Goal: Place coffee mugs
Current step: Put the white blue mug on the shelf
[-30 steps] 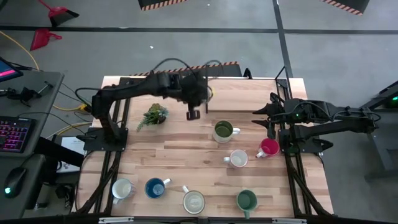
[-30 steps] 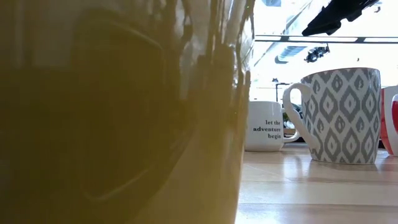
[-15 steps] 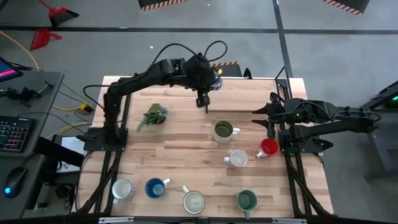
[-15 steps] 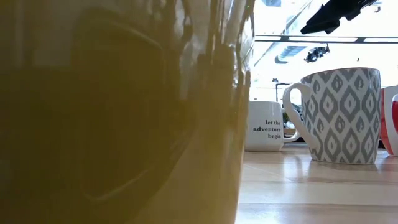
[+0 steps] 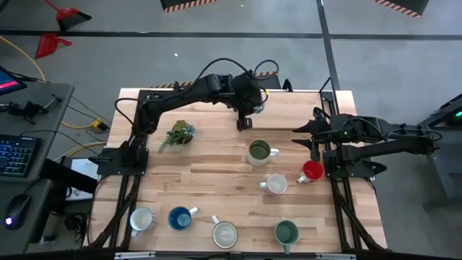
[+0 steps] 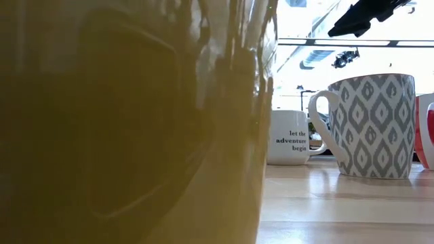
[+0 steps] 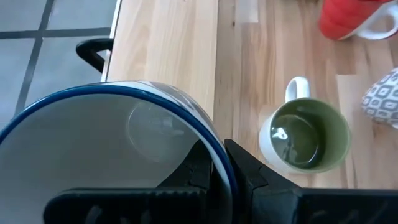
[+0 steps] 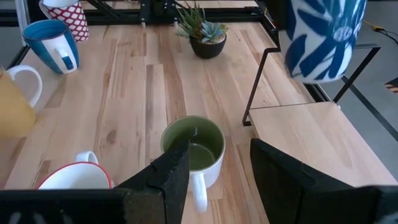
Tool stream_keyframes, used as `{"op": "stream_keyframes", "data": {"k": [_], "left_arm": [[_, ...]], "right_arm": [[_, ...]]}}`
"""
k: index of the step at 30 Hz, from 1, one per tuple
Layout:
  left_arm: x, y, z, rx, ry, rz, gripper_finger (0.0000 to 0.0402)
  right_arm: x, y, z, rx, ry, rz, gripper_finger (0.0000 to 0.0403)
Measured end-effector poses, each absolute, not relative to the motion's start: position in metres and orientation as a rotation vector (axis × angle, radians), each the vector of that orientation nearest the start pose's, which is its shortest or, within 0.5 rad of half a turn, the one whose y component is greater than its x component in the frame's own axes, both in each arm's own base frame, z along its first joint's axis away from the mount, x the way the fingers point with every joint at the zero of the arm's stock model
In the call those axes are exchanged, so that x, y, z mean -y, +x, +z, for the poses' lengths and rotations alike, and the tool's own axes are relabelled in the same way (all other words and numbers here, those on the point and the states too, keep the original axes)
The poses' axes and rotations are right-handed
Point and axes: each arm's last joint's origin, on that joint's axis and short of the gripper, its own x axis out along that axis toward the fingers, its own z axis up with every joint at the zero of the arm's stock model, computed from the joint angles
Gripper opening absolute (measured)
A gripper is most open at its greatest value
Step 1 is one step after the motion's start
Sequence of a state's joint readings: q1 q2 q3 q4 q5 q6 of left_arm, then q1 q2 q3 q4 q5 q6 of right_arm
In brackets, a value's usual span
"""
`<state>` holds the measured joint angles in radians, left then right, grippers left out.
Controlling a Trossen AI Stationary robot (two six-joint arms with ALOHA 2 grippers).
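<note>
My left gripper (image 5: 244,123) is over the far middle of the table, shut on a white mug with blue leaf pattern (image 8: 320,37) and a blue rim. Below it, nearer, an olive green mug (image 5: 258,152) stands on its base. A grey-patterned mug (image 5: 276,183) and a red mug (image 5: 312,171) stand to the right. A white mug (image 5: 141,219), a blue mug (image 5: 180,217), a cream mug (image 5: 225,233) and a teal mug (image 5: 286,232) line the near edge. My right gripper (image 5: 307,137) waits open at the right edge. My left gripper pinches the mug's wall at the blue rim (image 7: 214,149), one finger (image 7: 198,174) inside the mug and the other (image 7: 252,177) outside. The fingers come slanting down from above. The mug hangs below them, about upright, clear of the table.
A small potted plant (image 5: 178,134) stands at the far left. The low view is half filled by a yellow mug (image 6: 135,122) close to the camera, with a lettered white mug (image 6: 291,137) behind. Bare wood lies in the table's left middle (image 5: 195,180).
My left gripper has carried the blue-patterned mug toward the table's right edge and a little toward the far edge, staying shut on it. The mug has stayed clear of the table.
</note>
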<state>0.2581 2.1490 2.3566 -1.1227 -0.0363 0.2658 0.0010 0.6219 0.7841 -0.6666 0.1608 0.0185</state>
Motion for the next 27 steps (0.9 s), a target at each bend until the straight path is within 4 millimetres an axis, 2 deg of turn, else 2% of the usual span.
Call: {"op": "stream_keyframes", "data": {"k": [4,13,18,23,27], "left_arm": [[-0.115,0.441,0.348,-0.96,0.142,0.139,0.0011],[-0.104,0.449,0.341,-0.965,0.147,0.083,0.0011],[-0.08,0.451,0.338,-1.003,0.175,0.039,0.0011],[-0.052,0.446,0.333,-1.114,0.266,0.04,0.0011],[-0.038,0.44,0.329,-1.198,0.275,0.033,0.0011]], "right_arm": [[0.005,0.122,0.309,-0.505,-0.031,-0.159,0.0158],[0.005,0.122,0.309,-0.511,-0.049,-0.154,0.0158],[0.004,0.121,0.308,-0.516,-0.049,-0.151,0.0158],[0.004,0.121,0.307,-0.532,-0.048,-0.145,0.0158],[0.004,0.12,0.307,-0.534,-0.048,-0.143,0.0158]]}}
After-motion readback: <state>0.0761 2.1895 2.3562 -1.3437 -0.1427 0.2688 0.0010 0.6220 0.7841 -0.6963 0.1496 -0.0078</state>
